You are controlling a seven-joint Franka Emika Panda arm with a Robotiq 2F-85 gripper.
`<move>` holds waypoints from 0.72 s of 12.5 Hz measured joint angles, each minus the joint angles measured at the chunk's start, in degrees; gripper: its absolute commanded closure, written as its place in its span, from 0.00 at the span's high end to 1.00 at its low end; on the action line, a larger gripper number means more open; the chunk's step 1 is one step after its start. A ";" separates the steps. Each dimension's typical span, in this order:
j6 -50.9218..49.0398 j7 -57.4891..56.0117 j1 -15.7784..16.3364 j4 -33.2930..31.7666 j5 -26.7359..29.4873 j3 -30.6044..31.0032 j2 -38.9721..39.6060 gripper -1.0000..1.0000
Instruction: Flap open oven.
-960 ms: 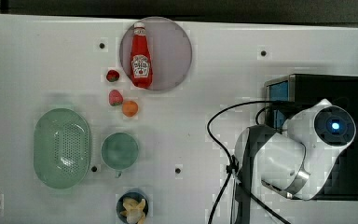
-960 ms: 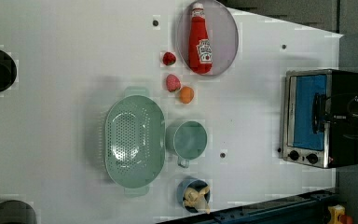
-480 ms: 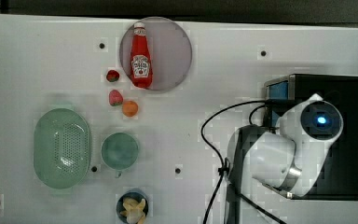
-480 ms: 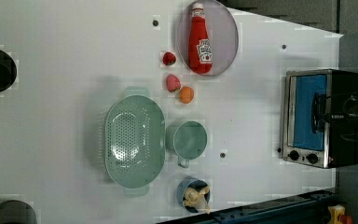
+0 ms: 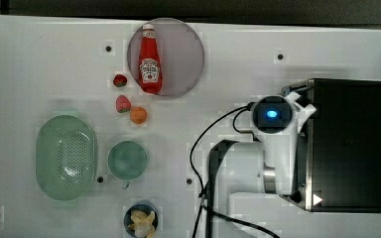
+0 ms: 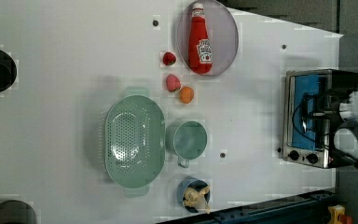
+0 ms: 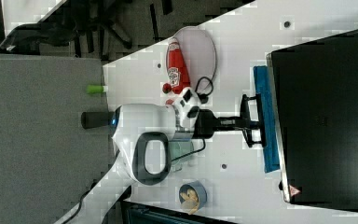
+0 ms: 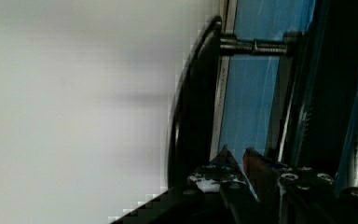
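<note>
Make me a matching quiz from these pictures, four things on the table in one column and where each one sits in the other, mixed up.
Things:
1. ketchup bottle
2. colander
3. oven
4. orange ball

Places:
A. at the top view's right, by the arm
B. lying on the round plate
C. just at the top view's left of the green cup
D. beside the pink strawberry

Pairs: 1-B, 2-C, 3-A, 4-D

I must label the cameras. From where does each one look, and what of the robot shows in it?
Top view: overhead; oven, arm across its front.
Left view: overhead, from the table's far side; oven door, arm at the edge.
Right view: high, behind the arm; gripper at the handle.
Wrist view: against the door.
Top, left and right views share the ketchup bottle.
</note>
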 measured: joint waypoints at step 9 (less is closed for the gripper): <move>-0.20 25.74 8.43 0.11 -16.72 5.36 11.09 0.18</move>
